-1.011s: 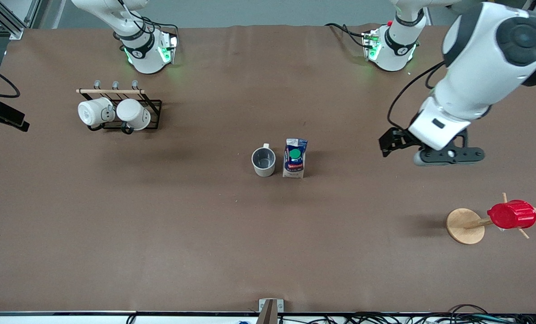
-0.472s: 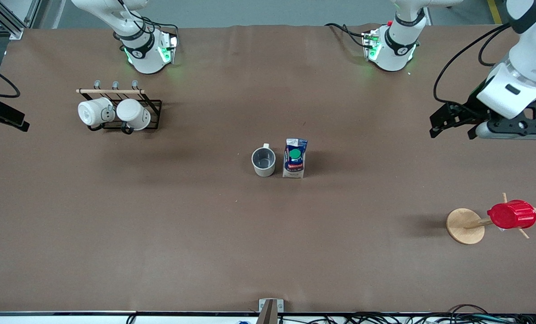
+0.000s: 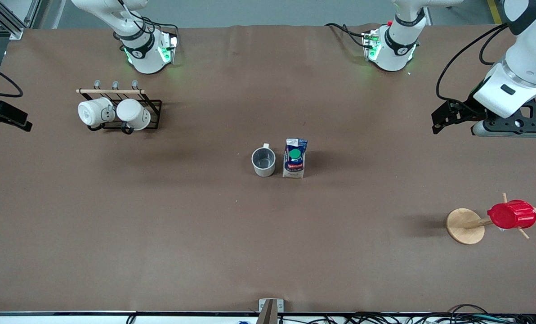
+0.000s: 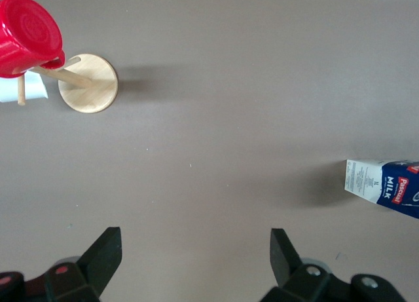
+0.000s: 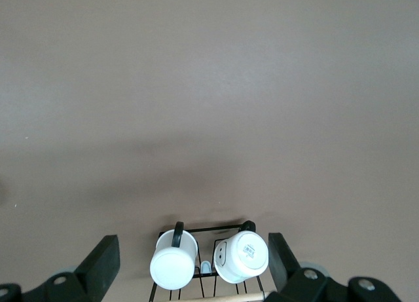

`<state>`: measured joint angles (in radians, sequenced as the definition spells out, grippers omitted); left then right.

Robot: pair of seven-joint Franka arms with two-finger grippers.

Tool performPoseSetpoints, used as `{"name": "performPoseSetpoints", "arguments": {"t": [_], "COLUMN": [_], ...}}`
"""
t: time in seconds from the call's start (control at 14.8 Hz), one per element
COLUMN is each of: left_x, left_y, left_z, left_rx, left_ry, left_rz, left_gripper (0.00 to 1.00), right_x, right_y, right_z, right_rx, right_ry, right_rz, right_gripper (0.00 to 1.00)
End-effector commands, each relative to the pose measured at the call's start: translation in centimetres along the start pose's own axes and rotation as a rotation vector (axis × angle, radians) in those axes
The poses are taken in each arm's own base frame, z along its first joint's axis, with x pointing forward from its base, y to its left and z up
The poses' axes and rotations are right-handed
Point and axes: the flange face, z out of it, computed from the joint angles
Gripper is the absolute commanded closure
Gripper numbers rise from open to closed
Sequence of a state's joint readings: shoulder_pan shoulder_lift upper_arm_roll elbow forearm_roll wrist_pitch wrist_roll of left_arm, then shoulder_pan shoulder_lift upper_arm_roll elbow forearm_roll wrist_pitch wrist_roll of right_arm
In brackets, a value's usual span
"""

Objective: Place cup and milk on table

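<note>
The cup (image 3: 263, 162), cream-white with a dark grey inside, stands upright on the brown table (image 3: 160, 234) near its middle. The milk (image 3: 295, 158) stands upright right beside it, toward the left arm's end; it also shows at the edge of the left wrist view (image 4: 383, 187). My left gripper (image 3: 445, 118) hangs open and empty over bare table near the left arm's end, well away from the milk; its own view (image 4: 193, 240) shows the jaws wide apart. My right gripper (image 5: 191, 244) is open and empty, high over the mug rack, and shows at the left edge of the front view.
A black wire rack (image 3: 153, 108) with two bright white mugs (image 3: 115, 112) stands near the right arm's base; the mugs also show in the right wrist view (image 5: 209, 256). A red ribbed cup (image 3: 511, 214) hangs on a wooden stand (image 3: 463, 226) near the left arm's end.
My left gripper has pulled away from the milk toward the left arm's end of the table and nearly stopped. Cup and milk have not moved.
</note>
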<state>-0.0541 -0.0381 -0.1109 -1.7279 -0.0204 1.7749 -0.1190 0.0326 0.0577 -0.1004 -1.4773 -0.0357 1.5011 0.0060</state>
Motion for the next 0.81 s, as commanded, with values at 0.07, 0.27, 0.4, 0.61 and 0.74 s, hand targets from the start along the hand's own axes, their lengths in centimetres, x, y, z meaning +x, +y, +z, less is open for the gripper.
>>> {"name": "performPoseSetpoints", "arguments": {"t": [0.07,0.27,0.4,0.61,0.74], "left_x": [1.51,1.43,1.28,1.13,1.05], "left_y": [-0.23,-0.3,-0.21,-0.55,-0.74], "left_z": [-1.02,-0.88,-0.69,-0.65,-0.69], "left_rx": [0.004,0.002,0.001,0.002,0.003], "left_ry": [-0.011,-0.016,-0.02,-0.025,-0.029], "left_rz": [0.0,-0.006,-0.007,0.004,0.001], "left_gripper": [0.0,0.0,0.0,0.0,0.0], "right_x": [-0.53,-0.54,-0.52,-0.47,-0.46], "right_y": [-1.22,-1.22,-1.13,-1.13,-1.13], "right_z": [-0.72,-0.71,-0.72,-0.63,-0.65], "right_rx": [0.01,0.01,0.01,0.008,0.008], "right_ry": [0.016,0.015,0.016,0.015,0.016], "right_rz": [-0.028,-0.028,-0.026,-0.026,-0.025], "right_gripper": [0.0,0.0,0.0,0.0,0.0]}}
